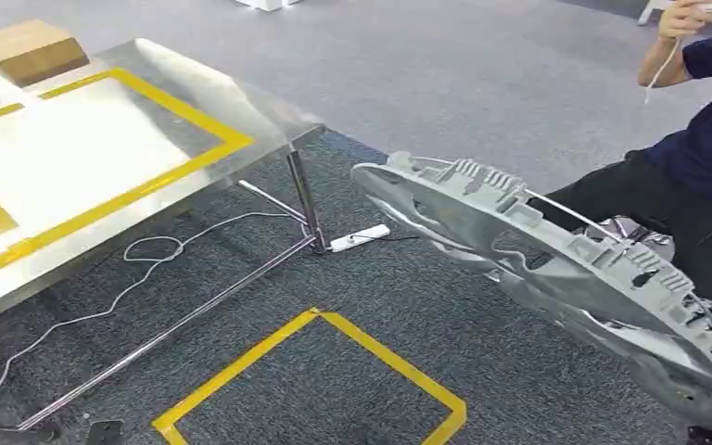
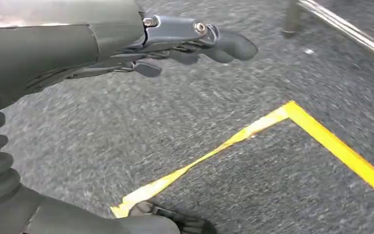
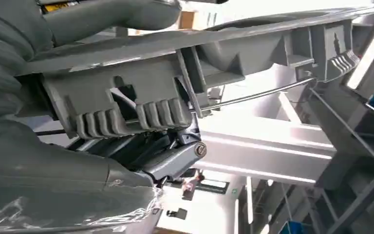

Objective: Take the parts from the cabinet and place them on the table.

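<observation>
A large grey plastic part, long and curved with ribbed clips and a thin metal rod, hangs tilted over the carpet at the right. My right hand grips it from beneath at its near end; the part hides most of the fingers. The steel table, marked with yellow tape, stands to the left, apart from the part. My left hand hangs over the carpet with its fingers stretched out and holds nothing.
A person sits on the floor at the right, close behind the part. A cardboard box lies on the table's far corner. A power strip and white cable lie by the table leg. A yellow tape square marks the carpet.
</observation>
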Action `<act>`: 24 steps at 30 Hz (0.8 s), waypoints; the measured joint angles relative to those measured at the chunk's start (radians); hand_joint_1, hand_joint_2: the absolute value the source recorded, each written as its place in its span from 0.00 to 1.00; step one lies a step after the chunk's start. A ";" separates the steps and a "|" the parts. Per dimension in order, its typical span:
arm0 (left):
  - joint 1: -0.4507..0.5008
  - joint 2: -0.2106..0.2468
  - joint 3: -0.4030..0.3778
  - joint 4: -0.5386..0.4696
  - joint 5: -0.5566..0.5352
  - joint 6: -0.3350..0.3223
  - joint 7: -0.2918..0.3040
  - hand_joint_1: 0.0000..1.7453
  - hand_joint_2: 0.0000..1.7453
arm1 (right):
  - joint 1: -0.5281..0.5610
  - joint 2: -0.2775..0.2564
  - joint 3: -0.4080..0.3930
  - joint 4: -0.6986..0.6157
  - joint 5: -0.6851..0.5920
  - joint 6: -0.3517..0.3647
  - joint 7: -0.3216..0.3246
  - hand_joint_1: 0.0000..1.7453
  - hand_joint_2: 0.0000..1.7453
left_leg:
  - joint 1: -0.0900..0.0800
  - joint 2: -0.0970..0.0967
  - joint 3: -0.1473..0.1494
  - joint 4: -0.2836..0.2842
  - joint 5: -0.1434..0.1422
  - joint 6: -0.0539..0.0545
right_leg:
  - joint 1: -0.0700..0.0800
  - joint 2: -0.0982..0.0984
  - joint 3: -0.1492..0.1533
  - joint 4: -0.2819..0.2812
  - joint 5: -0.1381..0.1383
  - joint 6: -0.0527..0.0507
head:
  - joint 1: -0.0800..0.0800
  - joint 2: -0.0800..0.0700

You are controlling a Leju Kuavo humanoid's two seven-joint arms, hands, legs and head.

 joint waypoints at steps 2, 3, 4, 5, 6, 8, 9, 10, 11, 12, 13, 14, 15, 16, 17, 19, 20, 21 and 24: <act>-0.006 -0.001 0.000 0.000 0.008 -0.001 -0.003 0.00 1.00 | 0.005 0.000 -0.006 0.000 0.002 -0.005 0.005 1.00 1.00 | 0.005 0.012 -0.074 0.159 -0.069 -0.004 | 0.003 -0.034 0.000 0.000 -0.002 -0.005 | 0.000 0.000; -0.006 -0.001 0.001 0.001 0.011 -0.001 -0.004 0.00 1.00 | 0.008 0.000 -0.006 0.000 0.003 -0.007 0.008 1.00 1.00 | 0.005 0.012 -0.094 0.202 -0.078 -0.005 | 0.003 -0.050 -0.001 0.000 -0.003 -0.005 | 0.000 0.000; -0.006 -0.001 0.002 0.001 0.011 -0.001 -0.006 0.00 1.00 | 0.008 0.000 -0.007 0.000 0.003 -0.007 0.010 1.00 1.00 | 0.005 0.012 -0.089 0.196 -0.062 -0.004 | 0.004 -0.063 0.000 0.000 -0.003 -0.006 | 0.000 0.000; -0.005 -0.002 0.001 0.001 0.010 -0.001 -0.007 0.00 1.00 | 0.008 0.000 -0.011 0.000 0.003 -0.007 0.011 1.00 1.00 | 0.005 0.013 -0.066 0.152 -0.029 -0.003 | 0.004 -0.076 0.001 0.000 -0.004 -0.005 | 0.000 0.000; -0.006 -0.002 0.001 0.001 0.010 -0.001 -0.008 0.00 1.00 | 0.008 0.000 -0.015 0.000 0.003 -0.006 0.012 1.00 1.00 | 0.004 0.021 -0.027 0.081 0.010 0.001 | 0.004 -0.087 0.004 0.000 -0.006 -0.004 | 0.000 0.000; -0.009 -0.002 0.001 0.001 0.010 -0.001 -0.010 0.00 1.00 | 0.008 0.000 -0.019 0.000 0.003 -0.006 0.013 1.00 1.00 | -0.005 0.094 0.055 -0.060 0.058 0.014 | 0.008 -0.107 0.010 0.000 -0.011 0.003 | -0.001 0.000; -0.014 -0.002 0.001 0.001 0.009 -0.001 -0.010 0.00 1.00 | 0.009 0.000 -0.021 0.000 0.003 -0.006 0.013 1.00 1.00 | -0.015 0.106 0.064 -0.096 0.043 0.019 | 0.016 -0.119 0.009 0.007 -0.017 0.012 | -0.003 0.000; -0.017 -0.002 0.001 0.001 0.008 -0.001 -0.010 0.00 1.00 | 0.009 0.000 -0.023 0.000 0.003 -0.006 0.013 1.00 1.00 | -0.011 0.098 0.059 -0.088 0.045 0.023 | 0.017 -0.127 0.010 0.002 -0.015 0.015 | 0.002 0.000; -0.016 -0.002 0.001 0.001 0.008 0.000 -0.010 0.00 1.00 | 0.008 0.000 -0.024 0.000 0.004 -0.006 0.013 1.00 1.00 | -0.012 0.086 0.056 -0.089 0.043 0.027 | 0.018 -0.141 0.015 -0.001 -0.017 0.019 | 0.000 0.000; -0.012 -0.002 0.002 0.001 0.007 0.000 -0.010 0.00 1.00 | 0.008 0.000 -0.024 0.000 0.004 -0.006 0.014 1.00 1.00 | -0.013 0.073 0.055 -0.089 0.042 0.030 | 0.018 -0.154 0.020 -0.004 -0.019 0.022 | 0.002 0.000; -0.010 -0.002 0.002 0.001 0.008 0.000 -0.010 0.00 1.00 | 0.007 0.000 -0.025 0.000 0.003 -0.006 0.014 1.00 1.00 | -0.005 0.061 0.061 -0.096 0.047 0.038 | 0.018 -0.154 0.019 -0.001 -0.026 0.031 | 0.000 0.000; -0.009 -0.006 0.002 0.002 0.007 0.000 -0.010 0.00 1.00 | 0.005 0.000 -0.026 0.000 0.004 -0.006 0.015 1.00 1.00 | -0.001 0.050 0.061 -0.096 0.048 0.040 | 0.013 -0.097 0.007 0.023 -0.044 0.037 | 0.008 0.000; -0.011 -0.004 0.002 0.002 0.006 0.003 -0.009 0.00 1.00 | 0.006 -0.001 -0.029 0.000 0.003 -0.006 0.015 1.00 1.00 | 0.001 0.042 0.061 -0.096 0.048 0.046 | 0.011 -0.062 -0.018 0.078 -0.074 0.038 | 0.011 0.000; -0.014 -0.003 0.002 0.002 0.004 0.003 -0.008 0.00 1.00 | 0.007 -0.001 -0.031 0.000 0.002 -0.007 0.015 1.00 1.00 | 0.002 0.030 0.061 -0.096 0.049 0.051 | 0.011 -0.045 -0.056 0.157 -0.111 0.039 | 0.015 0.000; -0.016 -0.004 0.002 0.002 0.001 0.004 -0.007 0.00 1.00 | 0.008 -0.001 -0.032 0.000 0.002 -0.007 0.017 1.00 1.00 | 0.001 0.016 0.060 -0.096 0.048 0.052 | 0.011 -0.037 -0.099 0.241 -0.144 0.041 | 0.017 0.000; -0.014 -0.005 0.002 0.002 -0.003 0.004 -0.004 0.00 1.00 | 0.012 -0.001 -0.032 0.001 0.002 -0.007 0.020 1.00 1.00 | 0.001 -0.012 0.062 -0.096 0.048 0.052 | 0.012 -0.033 -0.140 0.304 -0.146 0.041 | 0.017 0.000; -0.013 -0.005 0.002 0.003 -0.005 0.004 -0.002 0.00 1.00 | 0.013 -0.001 -0.033 0.001 0.003 -0.007 0.021 1.00 1.00 | 0.002 -0.029 0.064 -0.096 0.048 0.052 | 0.011 -0.032 -0.125 0.265 -0.110 0.039 | 0.017 0.000; -0.012 -0.005 0.002 0.003 -0.009 0.005 0.000 0.00 1.00 | 0.013 -0.001 -0.034 0.001 0.003 -0.007 0.022 1.00 1.00 | 0.003 -0.043 0.066 -0.095 0.049 0.051 | 0.010 -0.028 -0.093 0.193 -0.064 0.038 | 0.016 0.000; -0.016 -0.002 0.001 0.004 -0.011 0.006 0.003 0.00 1.00 | 0.013 -0.001 -0.037 0.001 0.003 -0.008 0.024 1.00 1.00 | -0.001 -0.084 0.061 -0.084 0.047 0.036 | -0.007 0.062 -0.002 -0.002 -0.013 0.039 | 0.016 0.000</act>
